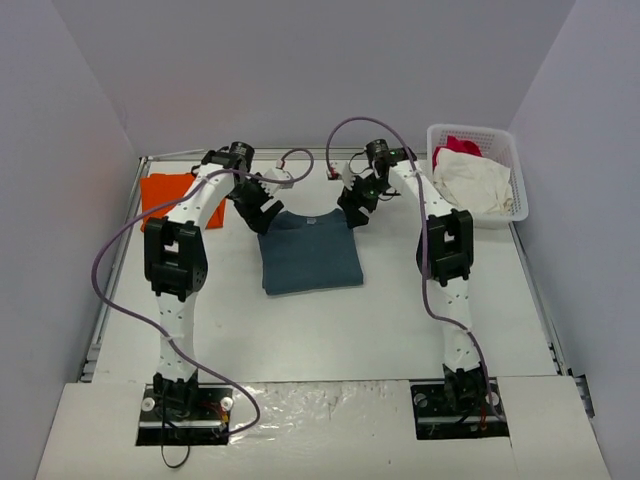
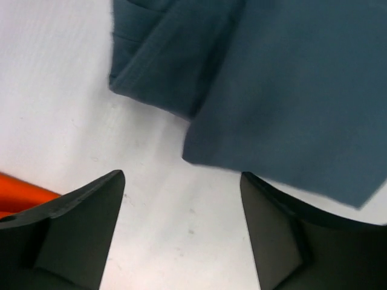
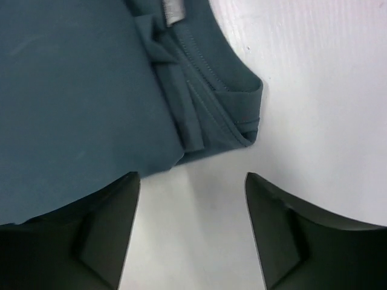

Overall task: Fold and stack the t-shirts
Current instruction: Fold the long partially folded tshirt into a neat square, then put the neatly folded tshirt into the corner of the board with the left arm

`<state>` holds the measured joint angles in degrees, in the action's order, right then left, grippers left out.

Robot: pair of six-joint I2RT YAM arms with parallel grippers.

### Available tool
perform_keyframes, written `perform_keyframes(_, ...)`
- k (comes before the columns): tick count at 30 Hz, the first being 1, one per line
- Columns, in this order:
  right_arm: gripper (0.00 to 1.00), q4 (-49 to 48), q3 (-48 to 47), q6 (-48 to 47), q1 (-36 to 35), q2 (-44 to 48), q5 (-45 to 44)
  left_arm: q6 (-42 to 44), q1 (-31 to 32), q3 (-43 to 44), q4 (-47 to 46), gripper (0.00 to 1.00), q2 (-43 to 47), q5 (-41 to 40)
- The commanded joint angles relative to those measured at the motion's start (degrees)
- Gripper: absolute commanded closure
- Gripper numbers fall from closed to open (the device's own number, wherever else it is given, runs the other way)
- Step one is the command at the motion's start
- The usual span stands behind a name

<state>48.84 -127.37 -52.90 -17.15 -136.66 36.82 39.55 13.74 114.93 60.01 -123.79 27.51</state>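
The dark slate-blue t-shirt (image 1: pixel 309 253) lies folded into a rectangle in the middle of the table, collar toward the back. My left gripper (image 1: pixel 262 221) is open and empty just above its far left corner; the left wrist view shows the shirt's folded edge (image 2: pixel 284 90) ahead of the fingers. My right gripper (image 1: pixel 350 216) is open and empty at its far right corner; the right wrist view shows the collar and folded corner (image 3: pixel 211 103). The bright orange t-shirt (image 1: pixel 165 193) lies at the far left of the table, and a strip of it shows in the left wrist view (image 2: pixel 21 190).
A white basket (image 1: pixel 517 165) at the back right holds a white garment (image 1: pixel 480 180) and a red-pink garment (image 1: pixel 458 145). Grey walls stand on three sides. The table's near edge carries the arm bases.
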Motion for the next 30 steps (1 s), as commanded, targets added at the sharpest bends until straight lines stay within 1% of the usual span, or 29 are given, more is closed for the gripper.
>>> perform_keyframes(1,0.29,-0.23,-2.19,4.82,0.62,-1.34,1.42,-6.76,-0.38,-0.58,-9.63,0.22,2.05,-3.43)
perform_keyframes(3,0.26,-3.39,0.79,5.79,0.62,0.77,1.15,-8.34,-0.38,-2.95,-13.67,0.17,5.47,-3.34)
perform_keyframes(4,0.25,-4.36,4.12,6.4,0.62,3.57,0.89,-8.96,-0.29,-5.14,-14.65,0.15,6.88,-2.9)
perform_keyframes(6,0.22,-6.56,7.3,6.94,0.54,6.74,0.62,-9.49,-0.29,-7.61,-17.1,0.12,11.62,-3.07)
perform_keyframes(9,0.21,-7.35,12.4,7.03,0.36,12.54,-0.43,-9.84,-0.46,-11.48,-19.21,0.11,18.3,-5.17)
perform_keyframes(10,0.21,-7.35,13.37,7.37,0.27,15.34,-1.48,-10.45,-0.47,-14.27,-20.18,0.07,20.15,-5.88)
perform_keyframes(11,0.2,-7.35,15.55,7.46,0.1,16.76,-2.09,-11.59,-0.73,-16.04,-23.15,0.02,23.82,-7.1)
perform_keyframes(12,0.2,-7.44,16.71,7.47,-0.6,18.26,-2.71,-14.04,-0.82,-17.88,-24.49,0.05,25.59,-9.55)
perform_keyframes(13,0.2,-7.53,17.67,8.25,-1.04,21.23,-3.67,-14.84,-1.17,-21.04,-25.2,0.06,28.57,-9.93)
perform_keyframes(15,0.2,-8.67,20.84,10.09,-2.62,24.23,-8.76,-18.62,-2.48,-23.25,-25.47,0.06,30.53,-10.02)
perform_keyframes(16,0.2,-8.93,21.8,10.8,-5.15,26.86,-10.78,-20.29,-3.18,-24.05,-25.03,0.06,31.58,-9.41)
perform_keyframes(17,0.19,-9.81,23.03,12.02,-6.92,28.1,-15.94,-21.43,-3.97,-25.45,-23.37,0.06,31.76,-8.36)
perform_keyframes(18,0.19,-10.86,25.39,12.47,-10.85,30.2,-18.68,-23.97,-5.81,-26.07,-22.84,0.06,31.77,-6.69)
perform_keyframes(19,0.18,-10.87,26.64,13.0,-13.07,31.01,-21.06,-25.56,-6.87,-26.77,-22.48,0.06,31.68,-6.68)
perform_keyframes(20,0.18,-12.35,27.87,14.74,-15.0,31.62,-25.35,-26.62,-8.01,-27.91,-21.43,0.06,31.33,-6.33)
perform_keyframes(21,0.18,-13.23,29.88,15.72,-17.11,32.07,-27.74,-28.46,-10.98,-28.18,-20.73,0.06,30.98,-5.19)
perform_keyframes(22,0.18,-13.85,30.68,16.25,-21.22,32.07,-29.85,-29.69,-12.84,-28.45,-20.2,0.06,30.02,-2.05)
perform_keyframes(23,0.18,-14.64,31.21,16.52,-23.18,31.9,-31.61,-31.1,-15.38,-28.71,-19.5,0.06,29.49,-0.02)
perform_keyframes(24,0.18,-15.0,32.09,16.69,-25.11,30.85,-35.03,-33.55,-19.67,-29.06,-18.97,0.06,28.96,2.18)
perform_keyframes(25,0.18,-15.26,32.27,16.61,-28.52,30.14,-36.37,-34.53,-21.54,-29.24,-18.53,0.06,27.91,4.2)
perform_keyframes(26,0.18,-15.44,32.27,16.61,-30.12,29.18,-38.29,-35.93,-23.3,-29.5,-18.18,0.06,27.64,7.44)
perform_keyframes(27,0.18,-15.61,32.1,16.87,-31.53,26.91,-40.92,-36.38,-24.8,-30.64,-18.26,0.06,27.63,8.34)
perform_keyframes(28,0.19,-15.7,31.4,17.04,-32.76,25.84,-41.73,-36.82,-27.25,-31.34,-18.61,0.06,28.07,8.79)
perform_keyframes(30,0.2,-15.62,30.43,17.22,-36.28,22.51,-42.88,-37.7,-29.02,-34.23,-20.36,0.06,29.91,8.88)
